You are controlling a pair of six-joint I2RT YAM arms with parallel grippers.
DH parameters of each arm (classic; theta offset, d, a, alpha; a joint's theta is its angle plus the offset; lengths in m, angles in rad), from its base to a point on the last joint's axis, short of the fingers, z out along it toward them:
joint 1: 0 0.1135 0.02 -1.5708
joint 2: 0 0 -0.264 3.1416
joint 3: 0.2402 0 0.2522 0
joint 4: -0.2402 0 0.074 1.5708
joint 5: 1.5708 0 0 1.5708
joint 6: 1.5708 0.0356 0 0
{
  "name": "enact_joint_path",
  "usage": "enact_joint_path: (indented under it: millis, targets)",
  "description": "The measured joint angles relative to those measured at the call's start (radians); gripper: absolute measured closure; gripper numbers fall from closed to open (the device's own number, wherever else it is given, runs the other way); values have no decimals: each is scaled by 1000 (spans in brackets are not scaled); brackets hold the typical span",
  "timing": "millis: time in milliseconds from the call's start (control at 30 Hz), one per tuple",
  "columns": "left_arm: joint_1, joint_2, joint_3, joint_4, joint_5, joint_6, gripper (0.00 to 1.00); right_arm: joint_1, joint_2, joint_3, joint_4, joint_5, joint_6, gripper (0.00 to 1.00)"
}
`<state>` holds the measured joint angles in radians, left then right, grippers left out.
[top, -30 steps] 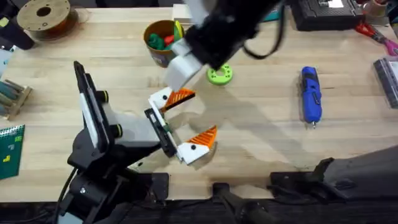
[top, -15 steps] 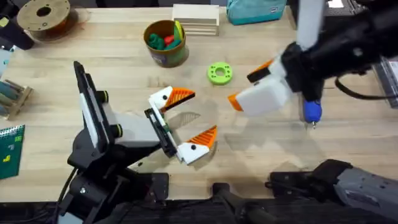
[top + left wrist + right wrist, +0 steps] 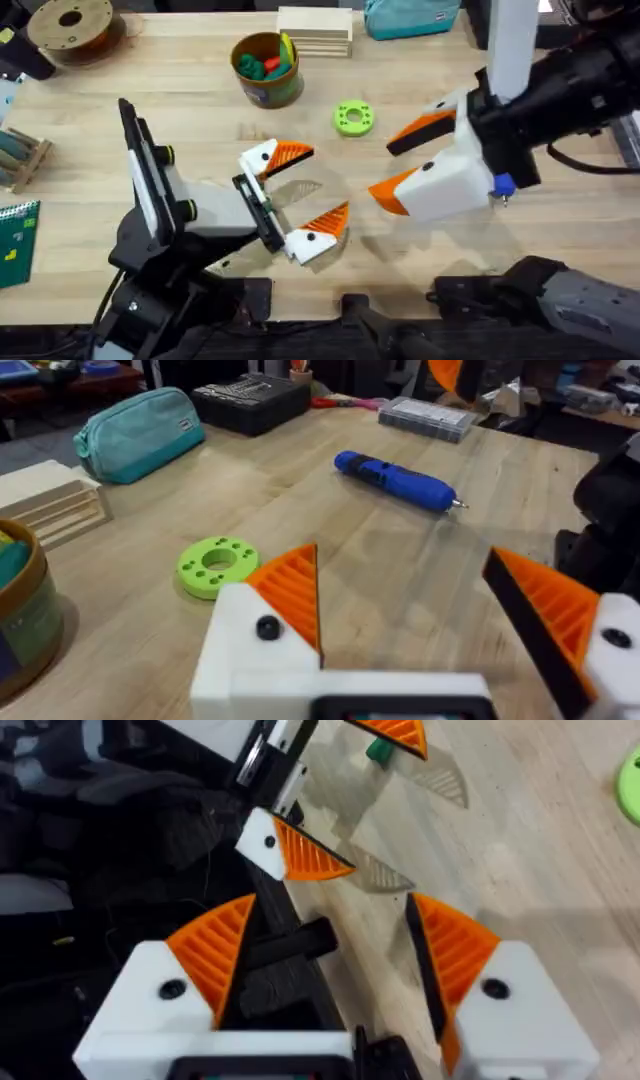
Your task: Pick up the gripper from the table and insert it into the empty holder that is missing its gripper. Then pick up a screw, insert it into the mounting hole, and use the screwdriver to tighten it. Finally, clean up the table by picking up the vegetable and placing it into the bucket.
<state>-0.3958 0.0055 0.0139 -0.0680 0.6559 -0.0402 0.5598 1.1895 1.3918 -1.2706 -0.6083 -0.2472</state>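
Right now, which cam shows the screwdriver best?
Left wrist: the whole blue screwdriver lies unobstructed on the table, metal bit visible. In the overhead view the right arm covers most of it, leaving just its lower end peeking out.

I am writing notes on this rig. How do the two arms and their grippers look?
Both arms are black. Each gripper has white angular plastic finger bases with orange ribbed wedge pads and a small black screw head on each base: the left gripper, the right gripper. A black cable loops beside the right arm.
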Motion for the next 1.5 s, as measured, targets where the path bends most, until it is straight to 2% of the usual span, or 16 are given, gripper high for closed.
enact_joint_path:
  millis: [100,133,200,267,300,367,400,667,800,833,900,1000,1167,1333,1500]
  targets:
    - [0,0,0,0,0,0,15,0,0,0,-4,-4,-6,129]
    - [0,0,0,0,0,-2,83,0,0,0,-5,-6,-8,129]
    - [0,0,0,0,0,2,395,0,0,0,-7,-8,-11,128]
    - [0,0,0,0,1,5,477,0,0,-1,-8,-7,-12,128]
    - [0,0,0,0,2,4,583,0,0,-1,-9,-7,-12,128]
    - [0,0,0,0,3,6,899,0,0,-1,-9,-7,-11,129]
    - [0,0,0,0,3,10,970,0,0,-1,-9,-7,-11,129]
    - [0,0,0,0,3,10,988,-1,0,-1,-20,-7,36,129]
    - [0,0,0,1,3,10,988,-47,0,-1,-27,7,79,126]
    - [0,0,0,1,3,10,988,-146,0,-1,-38,28,94,54]
    - [0,0,0,1,3,10,988,-243,0,-7,-39,40,94,17]
    - [0,0,0,1,3,10,988,-403,7,-32,-32,76,99,10]
    - [0,0,0,1,3,10,988,-656,74,-70,16,210,151,10]
    - [0,0,0,1,3,10,988,-806,180,-73,127,288,192,10]
    - [0,0,0,1,3,10,988,-833,322,-73,171,395,129,10]
